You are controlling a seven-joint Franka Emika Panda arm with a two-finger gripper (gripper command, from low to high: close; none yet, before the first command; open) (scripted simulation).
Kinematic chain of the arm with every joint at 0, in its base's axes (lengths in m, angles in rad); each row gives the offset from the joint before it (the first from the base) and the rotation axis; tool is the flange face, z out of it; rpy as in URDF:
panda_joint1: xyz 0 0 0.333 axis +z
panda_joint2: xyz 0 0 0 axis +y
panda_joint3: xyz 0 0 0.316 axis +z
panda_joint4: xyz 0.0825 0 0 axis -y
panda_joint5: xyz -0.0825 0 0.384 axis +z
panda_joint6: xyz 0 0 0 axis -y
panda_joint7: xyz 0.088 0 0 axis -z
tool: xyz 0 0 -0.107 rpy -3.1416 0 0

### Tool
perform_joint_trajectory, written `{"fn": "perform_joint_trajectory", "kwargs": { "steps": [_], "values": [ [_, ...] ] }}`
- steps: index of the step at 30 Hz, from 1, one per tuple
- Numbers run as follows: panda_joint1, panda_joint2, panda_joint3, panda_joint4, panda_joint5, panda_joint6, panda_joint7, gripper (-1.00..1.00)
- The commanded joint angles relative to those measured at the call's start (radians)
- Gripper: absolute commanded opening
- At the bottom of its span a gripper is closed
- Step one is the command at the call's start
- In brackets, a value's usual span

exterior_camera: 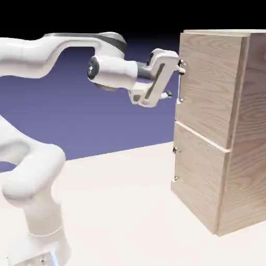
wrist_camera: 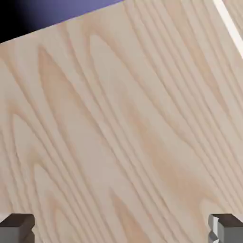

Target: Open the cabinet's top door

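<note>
Exterior view shows the cabinet (exterior_camera: 253,109) at its right, the top door (exterior_camera: 210,88) closed, the handle (exterior_camera: 180,86) upright on it. Near this handle, my fingers (wrist_camera: 17,228) are spread; I judge I am approaching, and must next align, then grip.

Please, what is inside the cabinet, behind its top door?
Nothing inside can be seen: the top door looks closed and covers that space. Only its outer wood and the handle on its front are visible.
</note>
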Motion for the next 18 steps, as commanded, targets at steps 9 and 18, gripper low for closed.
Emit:
{"fn": "perform_joint_trajectory", "kwargs": {
  "steps": [9, 18],
  "values": [
    [-0.119, -0.049, 0.137, 0.069, 0.392, -0.005, 0.143, 0.0],
    [-0.238, -0.099, 0.273, 0.139, 0.783, -0.01, 0.286, 0.0]
  ]
}}
